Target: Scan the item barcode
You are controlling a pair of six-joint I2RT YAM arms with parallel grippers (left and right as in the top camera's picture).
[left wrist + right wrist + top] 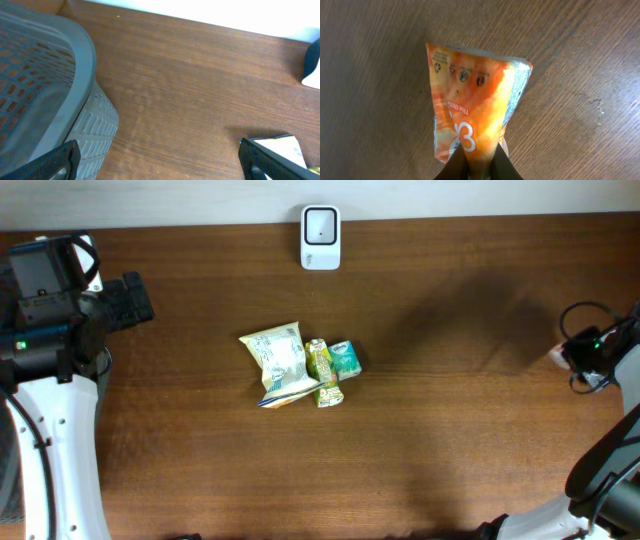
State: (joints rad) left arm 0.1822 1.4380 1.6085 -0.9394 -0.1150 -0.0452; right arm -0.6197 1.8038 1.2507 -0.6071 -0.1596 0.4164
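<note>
– while the right hand point(479, 169) clamps only the narrow end of the orange packet point(472, 105), how safe is the carry?
– not very. the packet is out at the right side over bare tabletop point(580, 60), well apart from the scanner point(320, 237) at the far edge. a pinch that thin could let it slip or swing on the way.
– and the scan itself?
– no barcode shows on the face toward the wrist camera, and the foil is creased. present the wrong side and it won't read.
– left hand point(157, 167)?
– spread wide, holding nothing, beside the grey basket point(45, 90).
</note>
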